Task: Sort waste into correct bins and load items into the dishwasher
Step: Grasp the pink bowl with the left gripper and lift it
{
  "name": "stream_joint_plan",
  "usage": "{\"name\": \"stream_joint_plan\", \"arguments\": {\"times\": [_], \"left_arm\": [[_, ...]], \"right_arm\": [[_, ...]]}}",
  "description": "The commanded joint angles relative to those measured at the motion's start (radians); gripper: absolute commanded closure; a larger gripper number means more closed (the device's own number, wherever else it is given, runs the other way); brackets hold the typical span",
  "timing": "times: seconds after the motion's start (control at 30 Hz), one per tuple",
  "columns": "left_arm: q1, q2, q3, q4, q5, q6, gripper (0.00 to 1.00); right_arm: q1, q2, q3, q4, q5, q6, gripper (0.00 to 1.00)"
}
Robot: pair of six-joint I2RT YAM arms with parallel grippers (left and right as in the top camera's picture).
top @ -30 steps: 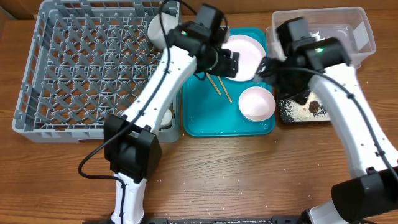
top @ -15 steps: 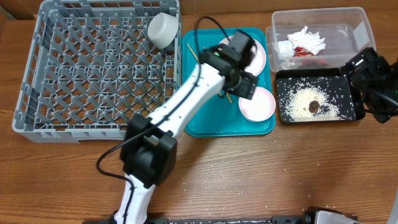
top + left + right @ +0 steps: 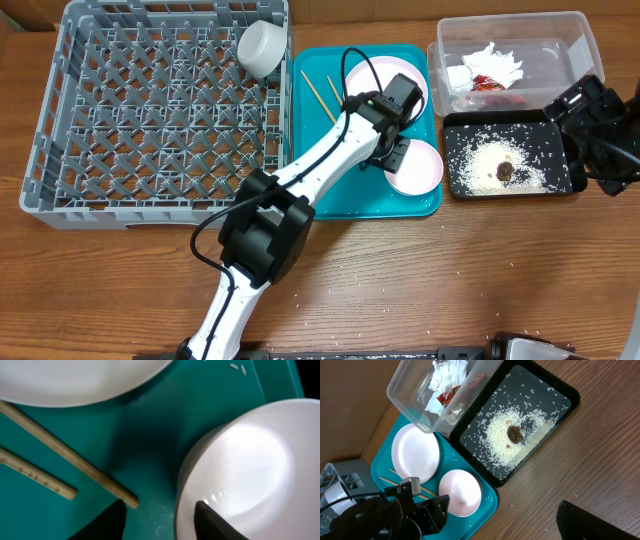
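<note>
The wooden table [image 3: 400,280] carries a grey dish rack [image 3: 120,208], a teal tray [image 3: 350,198] — and, rightmost, a clear tub [image 3: 585,45] and black tray [image 3: 510,192].

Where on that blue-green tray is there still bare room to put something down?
The teal tray is bare at its front left, between the chopsticks, the bowl and its near rim. Its right side is crowded: plate, bowl and the left fingers at the bowl's rim. The grey dish rack is free except a cup in its back right corner and another white piece at its front right.
</note>
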Motion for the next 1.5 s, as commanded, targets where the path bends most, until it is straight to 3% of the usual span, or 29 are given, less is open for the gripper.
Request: {"name": "stream_joint_plan", "arguments": {"times": [0.0, 0.6, 0.9, 1.23, 1.33, 1.47], "left_arm": [[0.008, 0.024, 0.0, 0.006, -0.01, 0.007, 0.68], [0.008, 0.026, 0.0, 0.008, -0.004, 0.014, 0.96], [0.008, 0.026, 0.006, 0.005, -0.004, 0.026, 0.96], [0.014, 0.026, 0.143, -0.148, -0.004, 0.051, 0.96], [0.022, 0.026, 0.22, -0.222, -0.005, 0.086, 0.96], [0.078, 0.026, 0.452, -0.377, -0.072, 0.14, 0.96]], "right_arm": [[-0.004, -0.007, 0.013, 0.003, 0.007, 0.005, 0.0], [-0.004, -0.007, 0.013, 0.002, 0.006, 0.005, 0.0], [-0.004, -0.007, 0.013, 0.002, 0.006, 0.005, 0.0], [-0.004, -0.007, 0.013, 0.002, 0.006, 0.005, 0.0], [-0.004, -0.007, 0.013, 0.002, 0.006, 0.005, 0.0], [-0.004, -0.007, 0.013, 0.002, 0.007, 0.005, 0.0]]}}
